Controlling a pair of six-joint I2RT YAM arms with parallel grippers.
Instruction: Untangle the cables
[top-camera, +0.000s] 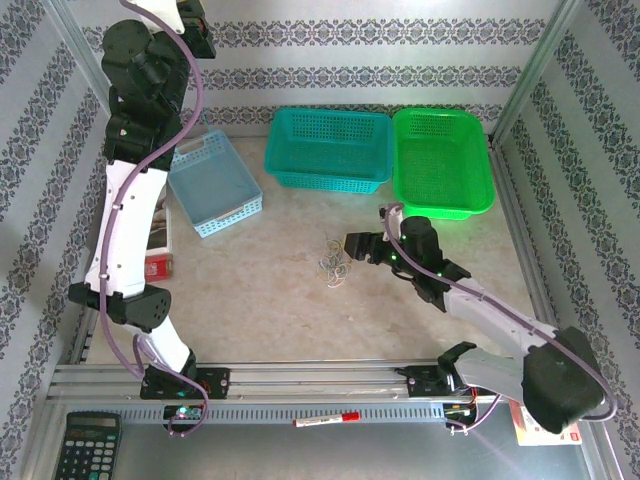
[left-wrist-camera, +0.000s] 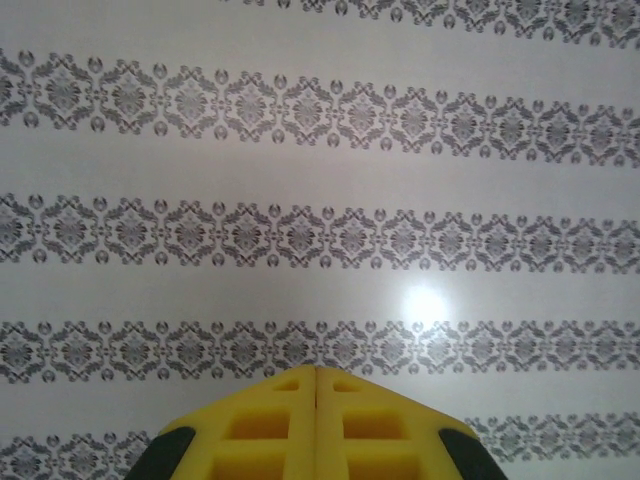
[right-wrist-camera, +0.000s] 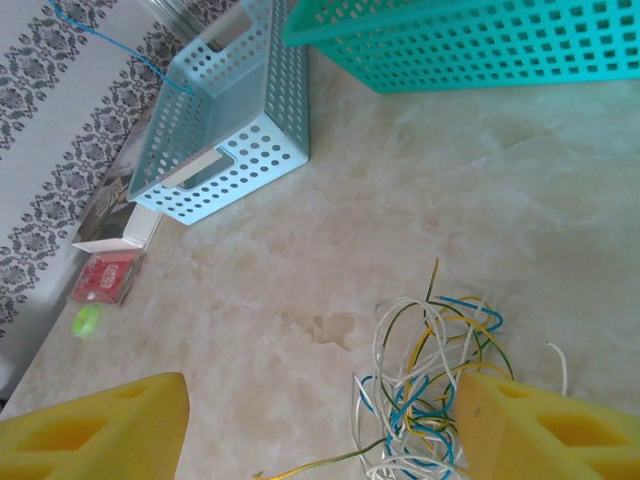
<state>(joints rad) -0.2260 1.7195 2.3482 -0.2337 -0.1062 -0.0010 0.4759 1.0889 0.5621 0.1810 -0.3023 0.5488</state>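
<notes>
Tabletop (top-camera: 270, 310) marbled beige, patterned wallpaper (left-wrist-camera: 300, 230) around | cables (right-wrist-camera: 425, 395) clumped (blue, white, yellow) | right gripper (right-wrist-camera: 320, 430) apart | left gripper (left-wrist-camera: 316, 405) together

Right gripper (right-wrist-camera: 325, 390) open above the cables (right-wrist-camera: 415, 400) on the tabletop (right-wrist-camera: 450, 200).
Its yellow fingers (right-wrist-camera: 100, 430) stand wide apart, and the blue, white and yellow clump lies between them, partly hidden behind one finger. Farther away stand a light blue basket (right-wrist-camera: 230, 130) and a teal basket (right-wrist-camera: 480, 40). A small red box (right-wrist-camera: 105, 275) lies near the blue one.
</notes>
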